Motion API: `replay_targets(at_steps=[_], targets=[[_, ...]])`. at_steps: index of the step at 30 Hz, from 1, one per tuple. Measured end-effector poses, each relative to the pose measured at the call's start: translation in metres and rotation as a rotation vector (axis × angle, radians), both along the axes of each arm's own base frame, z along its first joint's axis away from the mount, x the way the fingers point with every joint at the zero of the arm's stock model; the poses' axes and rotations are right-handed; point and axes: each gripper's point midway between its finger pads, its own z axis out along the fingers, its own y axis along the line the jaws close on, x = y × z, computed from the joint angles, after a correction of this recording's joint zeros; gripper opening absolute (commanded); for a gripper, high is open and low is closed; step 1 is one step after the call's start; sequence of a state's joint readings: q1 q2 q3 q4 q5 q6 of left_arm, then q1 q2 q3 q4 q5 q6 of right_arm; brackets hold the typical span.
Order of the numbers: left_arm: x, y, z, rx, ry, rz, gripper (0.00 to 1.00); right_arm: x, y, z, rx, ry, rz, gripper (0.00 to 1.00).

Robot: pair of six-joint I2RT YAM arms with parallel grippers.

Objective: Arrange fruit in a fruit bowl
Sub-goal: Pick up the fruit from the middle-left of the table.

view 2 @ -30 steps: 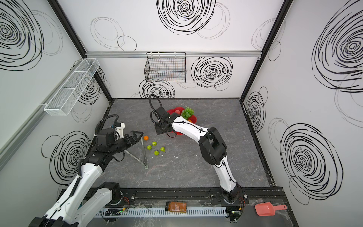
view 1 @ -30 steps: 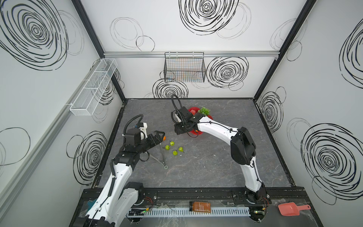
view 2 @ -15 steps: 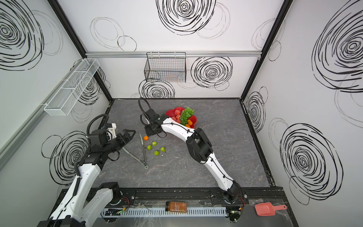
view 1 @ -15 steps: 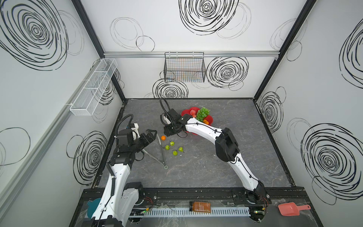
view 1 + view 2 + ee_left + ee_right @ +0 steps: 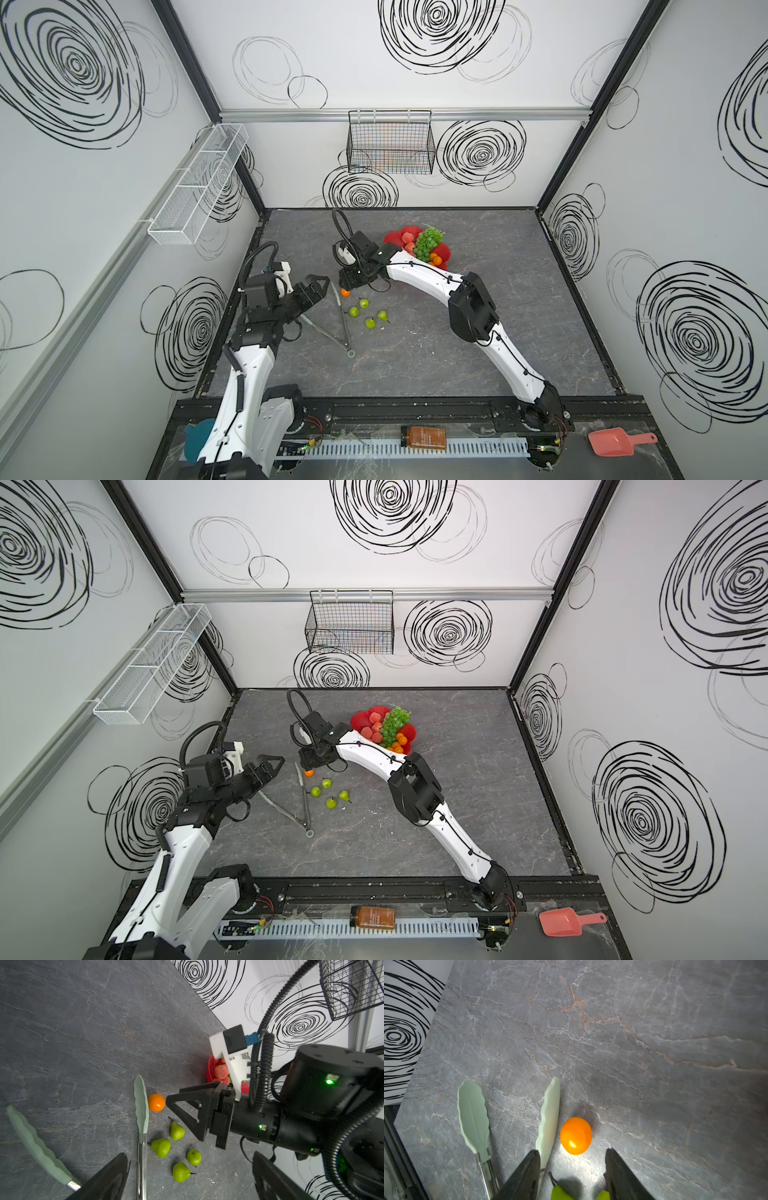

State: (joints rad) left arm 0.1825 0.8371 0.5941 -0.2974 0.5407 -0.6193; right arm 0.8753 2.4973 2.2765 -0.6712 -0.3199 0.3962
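top, bowl: shallow glossy red scalloped fruit bowl [image 5: 392, 237] toward the back of the grey stone-look table [image 5: 415, 365]; holds a bunch of green grapes [image 5: 429, 243], pink-red peaches [image 5: 407, 237] and orange tangerines [image 5: 435, 260].
top, loose fruit: one round orange tangerine [image 5: 345, 292] and four small green pears [image 5: 354, 311] on the table, well apart from the bowl (same layout in both top views).
top, tongs: steel tongs with mint-green silicone tips [image 5: 343, 322], lying open in a V just beside the loose fruit.
top, right gripper: black right gripper [image 5: 347, 287] low over the loose tangerine; jaw gap hidden here.
top, left gripper: black left gripper [image 5: 321, 286] by the tongs, jaws spread, empty.
left wrist, right gripper: triangular finger [image 5: 187, 1113] with its tip just beside the tangerine [image 5: 156, 1102]; contact cannot tell.
left wrist, left gripper: own fingers [image 5: 108, 1180] wide apart, holding nothing.
right wrist, right gripper: fingers [image 5: 527, 1176] about half open, gripping nothing; tangerine [image 5: 576, 1136] on the table just ahead of the tips, centred between them, tong tip [image 5: 549, 1120] just beside it.
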Motion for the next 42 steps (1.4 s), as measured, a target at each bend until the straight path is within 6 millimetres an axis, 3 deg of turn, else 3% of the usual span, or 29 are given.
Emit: replay_targets(at_steps=[10,31,42], targets=[[0.000,0.000,0.000,0.004,-0.002,-0.005,0.96,-0.005,0.006,-0.024,-0.016,0.031,0.016,0.55],[-0.001,-0.002,-0.001,-0.004,0.000,-0.019,0.96,-0.004,0.011,-0.031,-0.005,0.045,0.018,0.52],[-0.001,-0.003,-0.001,-0.005,0.000,-0.020,0.96,-0.003,0.012,-0.044,-0.014,0.054,0.014,0.48]])
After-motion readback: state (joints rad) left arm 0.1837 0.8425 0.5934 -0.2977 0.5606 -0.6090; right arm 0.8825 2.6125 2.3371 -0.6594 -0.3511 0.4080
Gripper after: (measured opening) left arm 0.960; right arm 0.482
